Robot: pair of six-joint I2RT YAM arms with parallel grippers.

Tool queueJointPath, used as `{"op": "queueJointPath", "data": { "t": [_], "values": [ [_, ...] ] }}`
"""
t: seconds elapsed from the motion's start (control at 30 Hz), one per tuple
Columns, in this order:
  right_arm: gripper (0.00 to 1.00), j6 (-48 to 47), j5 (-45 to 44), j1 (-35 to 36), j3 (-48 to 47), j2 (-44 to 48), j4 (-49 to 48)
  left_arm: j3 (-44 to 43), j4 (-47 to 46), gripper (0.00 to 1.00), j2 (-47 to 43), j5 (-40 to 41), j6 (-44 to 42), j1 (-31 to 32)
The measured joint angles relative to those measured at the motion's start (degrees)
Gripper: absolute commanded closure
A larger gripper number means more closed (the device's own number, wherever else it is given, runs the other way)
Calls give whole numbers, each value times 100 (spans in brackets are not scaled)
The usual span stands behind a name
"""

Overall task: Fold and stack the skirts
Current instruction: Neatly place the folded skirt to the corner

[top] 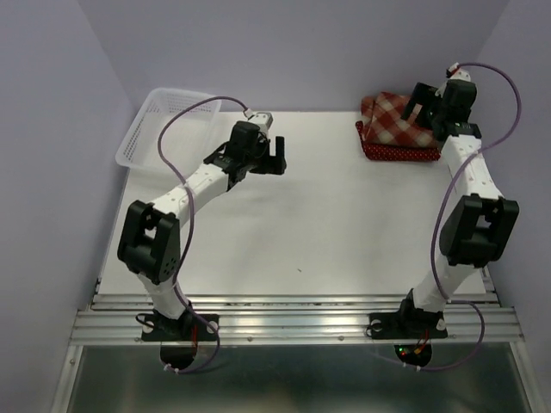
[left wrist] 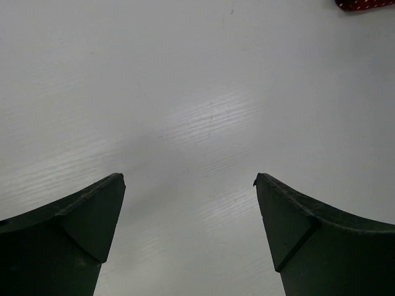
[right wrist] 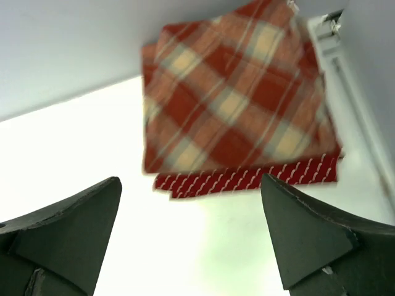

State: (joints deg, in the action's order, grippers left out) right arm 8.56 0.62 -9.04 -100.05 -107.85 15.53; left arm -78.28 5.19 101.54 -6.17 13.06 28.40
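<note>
At the back right of the table (top: 327, 224) lies a folded stack of skirts. The red-and-cream plaid skirt (top: 392, 116) is on top, and dark red dotted cloth (top: 400, 152) shows along the stack's near edge. My right gripper (top: 428, 110) hovers open over the stack's right side, holding nothing. In the right wrist view the plaid skirt (right wrist: 234, 98) and the dotted edge (right wrist: 247, 179) lie ahead of the open right gripper (right wrist: 191, 179). My left gripper (top: 280, 155) is open over bare table at back centre-left. Between its fingers (left wrist: 188, 179) is only table, with a dotted corner (left wrist: 364, 4) far off.
A white mesh basket (top: 164, 125) stands tilted at the back left corner, beside the left arm. Pale walls close in the back and both sides. The metal rail (top: 293, 323) with both arm bases runs along the near edge.
</note>
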Motion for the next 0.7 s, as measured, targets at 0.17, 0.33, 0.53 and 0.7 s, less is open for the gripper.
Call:
{"op": "queueJointPath", "data": {
  "t": [0.17, 0.33, 0.53, 0.7],
  "values": [
    [0, 1080, 514, 0, 2369, 1952, -463, 745, -31, 1, -1475, 505, 424, -2],
    [0, 1987, 581, 0, 4559, 3856, -341, 1530, -92, 1, -2885, 990, 1158, -4],
    [0, 2577, -33, 0, 5873, 5786, 337, 2428, 251, 1, -3945, 1617, 2006, -4],
    [0, 2780, -238, 0, 6290, 6896, 588, 2837, 518, 1, -4247, 1764, 2393, -20]
  ]
}}
